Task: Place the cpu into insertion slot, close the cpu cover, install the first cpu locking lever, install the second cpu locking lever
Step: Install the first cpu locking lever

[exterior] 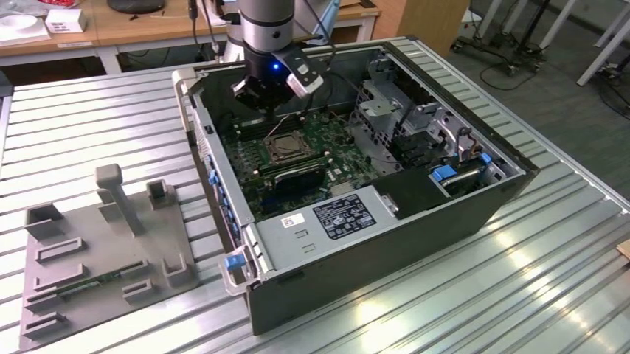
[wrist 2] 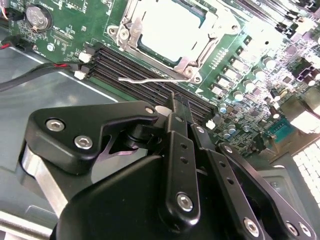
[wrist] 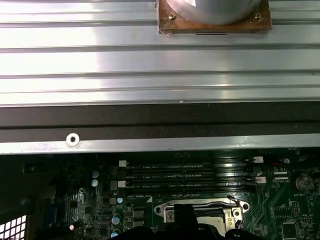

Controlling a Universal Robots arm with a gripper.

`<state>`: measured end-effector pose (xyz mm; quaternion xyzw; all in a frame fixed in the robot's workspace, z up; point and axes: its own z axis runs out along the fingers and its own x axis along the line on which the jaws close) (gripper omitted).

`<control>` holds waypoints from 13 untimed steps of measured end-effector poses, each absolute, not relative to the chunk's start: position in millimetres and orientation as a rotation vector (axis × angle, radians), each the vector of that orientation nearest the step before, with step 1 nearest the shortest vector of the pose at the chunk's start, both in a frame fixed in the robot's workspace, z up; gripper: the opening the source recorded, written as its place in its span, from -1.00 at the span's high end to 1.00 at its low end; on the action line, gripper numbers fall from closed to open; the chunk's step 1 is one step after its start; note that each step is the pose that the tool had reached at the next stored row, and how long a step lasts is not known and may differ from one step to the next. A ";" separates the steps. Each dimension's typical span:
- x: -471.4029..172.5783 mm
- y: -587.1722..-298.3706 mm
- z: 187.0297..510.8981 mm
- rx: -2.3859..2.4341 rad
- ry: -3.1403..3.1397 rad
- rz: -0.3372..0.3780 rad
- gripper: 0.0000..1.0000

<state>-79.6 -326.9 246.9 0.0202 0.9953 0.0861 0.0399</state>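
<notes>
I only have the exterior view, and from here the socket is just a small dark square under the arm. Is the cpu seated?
Observer: Yes. In the second wrist view the cpu lies flat, with the cpu cover down around it.
Operator: And the locking levers?
Observer: One thin wire lever sticks out from the socket's corner across the black memory slots. It does not look tucked in.
Operator: Where is the gripper relative to it?
Observer: The gripper hangs over the memory slots, close beside that lever. I cannot tell whether it touches.
</notes>
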 end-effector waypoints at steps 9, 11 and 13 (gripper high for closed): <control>-78.2 -326.8 245.9 0.063 3.048 0.290 0.79; -75.7 -326.7 245.6 0.063 3.048 0.290 0.79; -73.1 -326.4 245.4 0.063 3.048 0.290 0.79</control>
